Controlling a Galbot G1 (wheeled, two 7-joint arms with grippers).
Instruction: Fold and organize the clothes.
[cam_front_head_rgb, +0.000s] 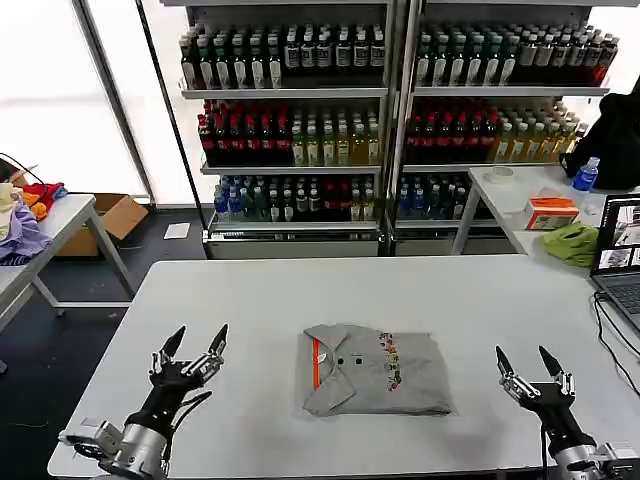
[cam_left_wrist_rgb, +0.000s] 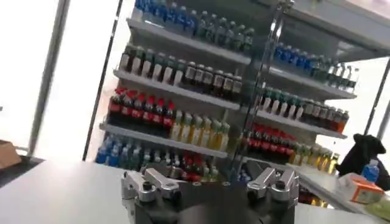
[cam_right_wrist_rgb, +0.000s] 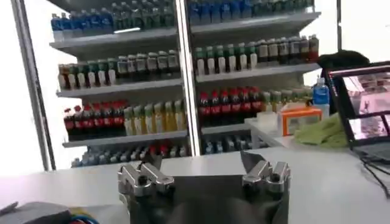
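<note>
1. Head view: your light grey short-sleeved collared shirt lay folded at the white table's centre; the left gripper and right gripper hovered spread, empty, well apart from it.
2. Wrist views: both faced the bottle shelves; folding looked finished.

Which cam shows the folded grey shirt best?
Head view: the folded grey shirt lies whole on the white table, orange collar trim and chest print visible, between the open left claw and open right claw. Right wrist view catches an edge; left wrist view looks at shelves.
</note>
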